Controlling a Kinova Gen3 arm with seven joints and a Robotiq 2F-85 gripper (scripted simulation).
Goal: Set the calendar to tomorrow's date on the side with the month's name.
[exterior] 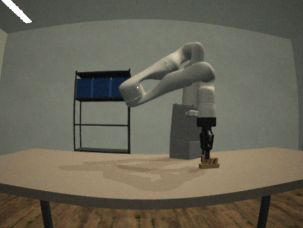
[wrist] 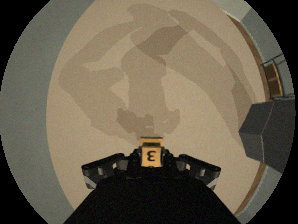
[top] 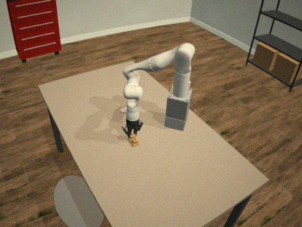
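Tool (exterior: 206, 156) points straight down over the tray (exterior: 209, 165), which sits flat on the bench (top: 194, 180) just in front of the arm's grey pedestal (top: 171, 122). Fingers are partly closed and clamped on one cube (wrist: 150, 155); the wrist view shows it pinched between them, with a "3" readable on the face toward the camera, upside down. Exterior view shows the other cube (exterior: 215, 160) standing in the tray beside the tool. Can't tell whether the held cube touches the tray floor or sits just above it. Judgement: a digit change is in progress. To do it well, keep the grip firm, carry on lowering the cube into the tray, avoid bumping the neighbour cube, seat the cube flat beside it, digit upright on the month side, then release.
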